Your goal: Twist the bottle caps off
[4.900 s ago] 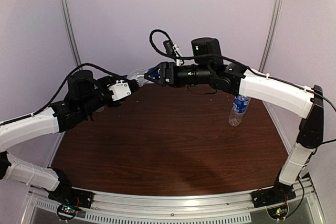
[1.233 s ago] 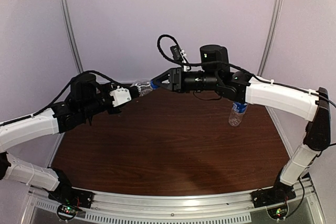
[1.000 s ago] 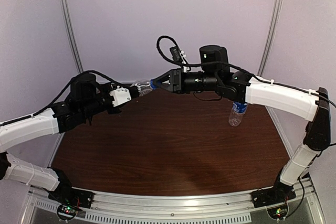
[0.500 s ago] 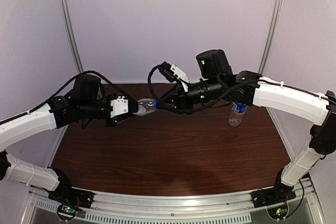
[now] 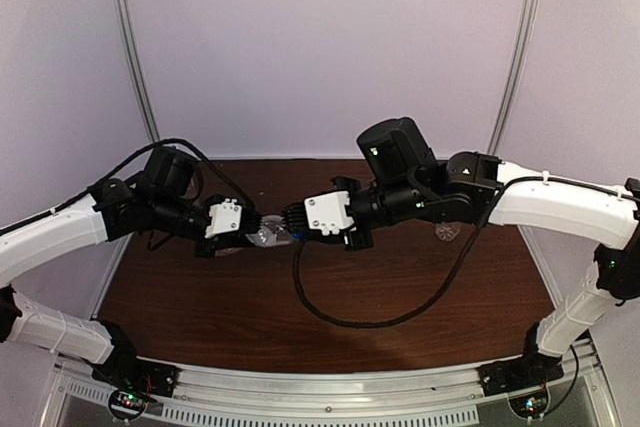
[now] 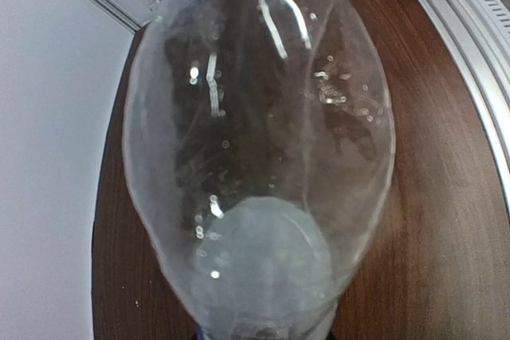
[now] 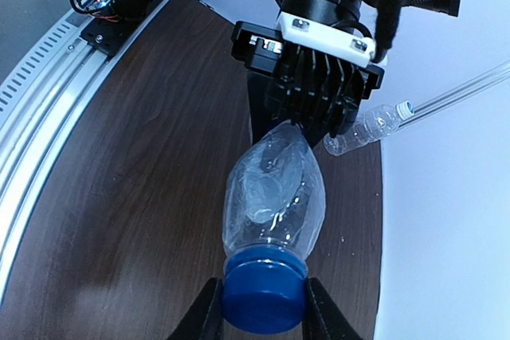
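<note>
Blue cap (image 7: 264,292) sits in right pincer (image 7: 260,314); left pincer (image 5: 250,234) grips bottle (image 7: 275,189).

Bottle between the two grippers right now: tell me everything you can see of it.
The bottle is small and made of thin clear plastic. It has no label, its wall is dented and crumpled, and there are specks or droplets inside. A dark blue cap sits on its neck. It is tilted, cap end higher, over the dark wood-grain table, spanning the two arms. The left gripper is shut on its base end. The right gripper clamps the cap between its fingers.
</note>
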Tool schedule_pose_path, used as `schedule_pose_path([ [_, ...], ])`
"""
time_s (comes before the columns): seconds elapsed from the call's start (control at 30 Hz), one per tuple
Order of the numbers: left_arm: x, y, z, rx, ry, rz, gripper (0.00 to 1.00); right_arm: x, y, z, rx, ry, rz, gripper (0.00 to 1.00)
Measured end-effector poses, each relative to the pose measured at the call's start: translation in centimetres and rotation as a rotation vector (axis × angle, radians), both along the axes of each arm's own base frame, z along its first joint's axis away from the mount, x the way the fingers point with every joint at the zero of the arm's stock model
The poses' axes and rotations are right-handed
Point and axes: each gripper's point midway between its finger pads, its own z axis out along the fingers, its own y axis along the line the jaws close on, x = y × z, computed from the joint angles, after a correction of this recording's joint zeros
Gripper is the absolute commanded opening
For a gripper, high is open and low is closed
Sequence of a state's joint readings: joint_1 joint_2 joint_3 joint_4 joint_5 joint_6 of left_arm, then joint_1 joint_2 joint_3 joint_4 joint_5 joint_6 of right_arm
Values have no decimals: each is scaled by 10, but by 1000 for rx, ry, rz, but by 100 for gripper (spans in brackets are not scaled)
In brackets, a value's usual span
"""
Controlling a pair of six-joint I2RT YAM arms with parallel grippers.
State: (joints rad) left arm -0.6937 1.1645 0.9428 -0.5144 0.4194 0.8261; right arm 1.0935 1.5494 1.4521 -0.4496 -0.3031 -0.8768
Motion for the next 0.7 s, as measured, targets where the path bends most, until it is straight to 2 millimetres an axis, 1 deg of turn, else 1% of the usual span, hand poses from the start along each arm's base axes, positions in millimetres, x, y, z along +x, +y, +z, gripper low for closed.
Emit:
schedule_pose_path([
  [0.03,1,0,1,-1,-4,5,8,1,0,0,3,-15,0,77],
  [0.07,1,0,1,-5,-3,5,8,2,0,1,10,-23,-8,97],
  [0.1,1,-2,2,-9,-3,3,8,5,1,3,19,-36,-17,99],
  [0.23,4,-5,7,-27,-24,11,8,15,5,17,86,-36,-84,100],
  [0.27,8,-5,9,-34,-41,28,10,18,6,22,114,-15,-111,100],
  [0.33,17,-3,11,-44,-74,70,11,23,5,33,176,48,-165,100],
  [0.43,36,2,14,-53,-139,171,12,28,1,55,304,211,-223,100],
  [0.5,52,6,21,-69,-205,248,12,41,-7,73,411,362,-281,94],
  [0.6,75,13,37,-102,-318,353,12,73,-24,97,594,601,-384,85],
  [0.67,87,18,48,-122,-391,404,12,92,-34,102,673,732,-459,81],
  [0.7,91,20,53,-129,-424,421,12,98,-36,101,700,795,-491,80],
])
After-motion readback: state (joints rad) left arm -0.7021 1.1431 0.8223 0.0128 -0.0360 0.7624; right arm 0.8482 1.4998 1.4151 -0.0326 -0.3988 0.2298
